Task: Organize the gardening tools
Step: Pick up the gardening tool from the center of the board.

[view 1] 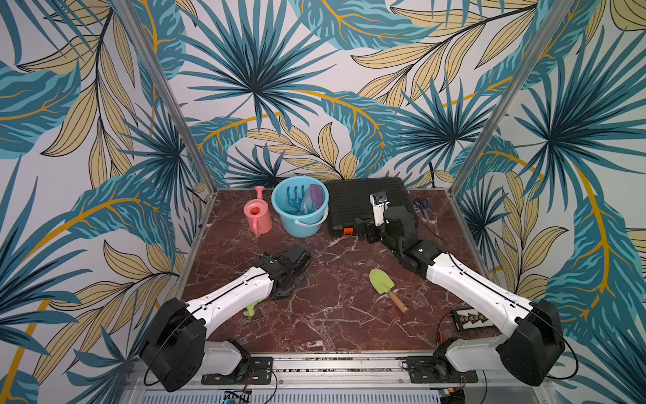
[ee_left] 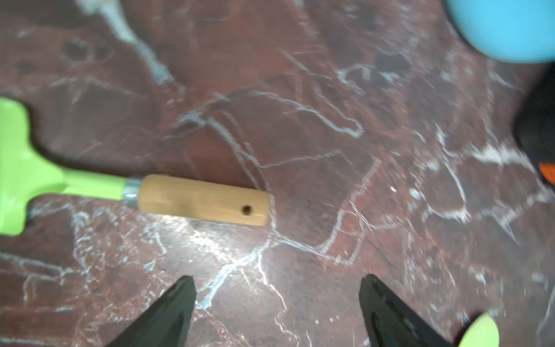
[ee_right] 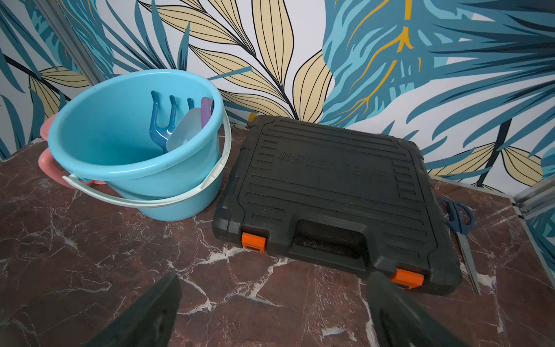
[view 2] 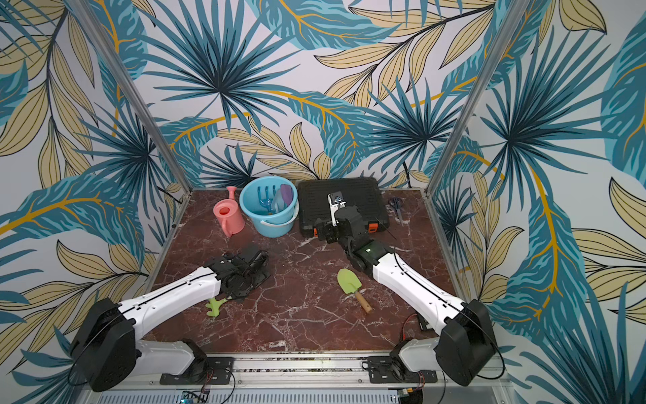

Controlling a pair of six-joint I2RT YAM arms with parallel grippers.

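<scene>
Left pincer (ee_left: 277,288), jaws apart and empty, above the worktop (ee_left: 330,180) near the green hoe (ee_left: 168,195). Right pincer (ee_right: 273,288), equally spread and empty, faces the black case beside the blue bucket (ee_right: 180,207) holding fork-rake (ee_right: 163,120), pale trowel (ee_right: 184,129) and purple scoop (ee_right: 207,109). Lime trowel (view 1: 382,281) lies mid-worktop; watering can (view 1: 258,218) just beside the bucket.

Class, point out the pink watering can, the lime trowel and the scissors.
pink watering can (view 1: 260,223), in a top view, on its body.
lime trowel (view 1: 381,281), in a top view, on its blade.
scissors (ee_right: 459,229), right wrist view, where the handles meet.
</scene>
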